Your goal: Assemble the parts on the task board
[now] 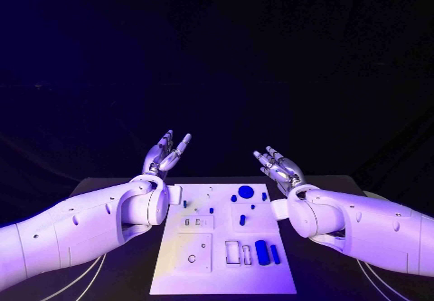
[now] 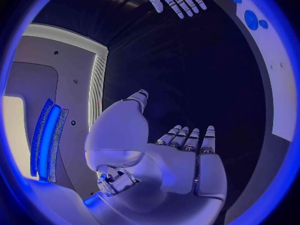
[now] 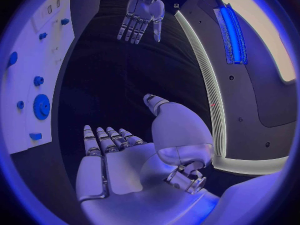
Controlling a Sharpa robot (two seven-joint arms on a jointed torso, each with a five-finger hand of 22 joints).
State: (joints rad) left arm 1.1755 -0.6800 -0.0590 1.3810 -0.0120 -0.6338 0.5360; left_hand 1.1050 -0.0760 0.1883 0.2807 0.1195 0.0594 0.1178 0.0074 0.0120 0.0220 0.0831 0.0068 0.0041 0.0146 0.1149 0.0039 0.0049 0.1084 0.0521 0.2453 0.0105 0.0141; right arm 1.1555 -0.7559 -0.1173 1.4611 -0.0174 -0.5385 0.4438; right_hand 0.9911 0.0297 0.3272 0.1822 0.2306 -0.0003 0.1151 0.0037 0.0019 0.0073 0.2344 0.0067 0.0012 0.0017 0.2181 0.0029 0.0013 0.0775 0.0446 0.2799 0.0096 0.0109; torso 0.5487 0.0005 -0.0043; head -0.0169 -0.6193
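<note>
Task board (image 1: 223,276): one white plate, lying flat in the middle of the black table (image 1: 108,188), between the two arms.
Left hand (image 1: 165,152): raised above the table's far edge, beyond the board's far left corner; fingers apart and straight, holding nothing (palm turned inward toward the other hand).
Right hand (image 1: 276,165): raised beyond the board's far right corner; fingers apart, holding nothing.
Board relative to fingers: well apart from both hands; neither touches the board or any part.
Parts, blue, in the head view: one round disc (image 1: 245,190) near the far edge; one long rounded bar (image 1: 261,252) and one thinner bar (image 1: 274,253) just beside it, near the right edge; several small pieces around the disc (too small to count surely).
Right wrist view: a toothed blue wheel (image 3: 41,106) on the board, smaller blue pieces near it.
</note>
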